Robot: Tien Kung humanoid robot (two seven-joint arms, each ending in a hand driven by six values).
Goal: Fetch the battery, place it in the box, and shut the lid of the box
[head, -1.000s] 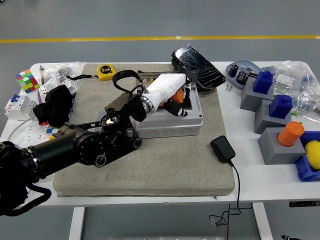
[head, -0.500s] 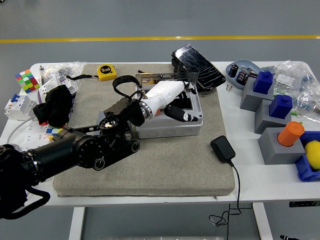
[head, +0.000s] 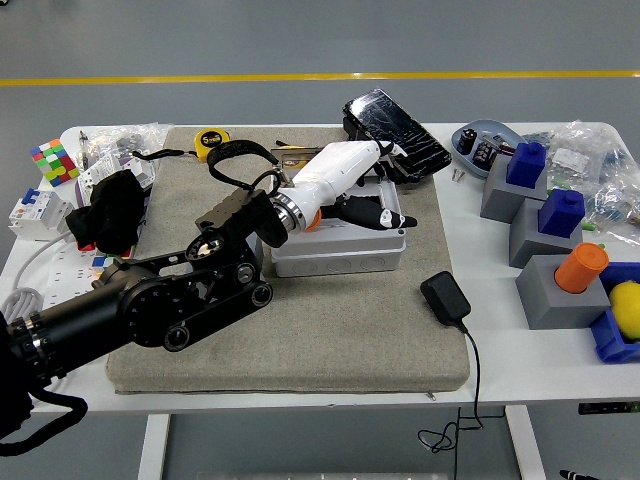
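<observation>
Seemingly the task nears its end, though the box [head: 340,245] lid [head: 345,222] still stands open, behind the left hand [head: 345,185]. Its fingers [head: 375,216] splay loosely over the open box, holding nothing; the battery is unseen, presumably inside.

What the head view kept from us

The left hand [head: 345,185] lay over the box [head: 340,240], so we could not see inside it, nor find the battery; the left arm [head: 150,305] ran off the picture's lower left corner, its cable [head: 25,305] cut off by the left edge; the blue holder [head: 618,340] and the yellow object [head: 627,305] in it were cut by the right edge; the contents of the clear bags [head: 590,165] were too jumbled for us to name
</observation>
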